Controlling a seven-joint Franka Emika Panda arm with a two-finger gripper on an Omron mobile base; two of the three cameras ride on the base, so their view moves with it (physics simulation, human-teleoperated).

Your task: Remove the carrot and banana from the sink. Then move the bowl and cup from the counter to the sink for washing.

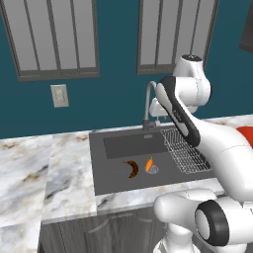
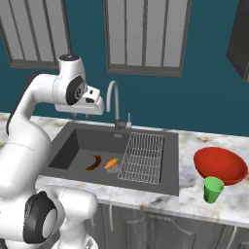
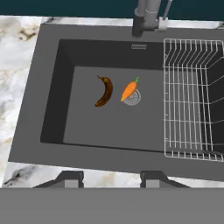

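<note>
In the dark grey sink (image 3: 57,96) a dark brown banana (image 3: 105,91) lies on the floor. Just right of it an orange carrot (image 3: 129,90) rests half over the round drain (image 3: 134,99). My gripper (image 3: 111,179) hovers high above the basin's near edge, open, with nothing between its fingers; from the right base view the gripper (image 2: 81,115) hangs over the sink's back left corner. The banana (image 2: 94,162) and carrot (image 2: 112,162) lie well below it. On the marble counter (image 2: 192,146) to the right stand the red bowl (image 2: 220,165) and, in front of it, the green cup (image 2: 213,189).
A wire rack (image 3: 192,96) fills the sink's right part. The curved steel faucet (image 2: 115,104) rises behind the basin, close to my hand. Bare counter (image 1: 29,168) stretches left of the sink. Windows and a teal wall stand behind.
</note>
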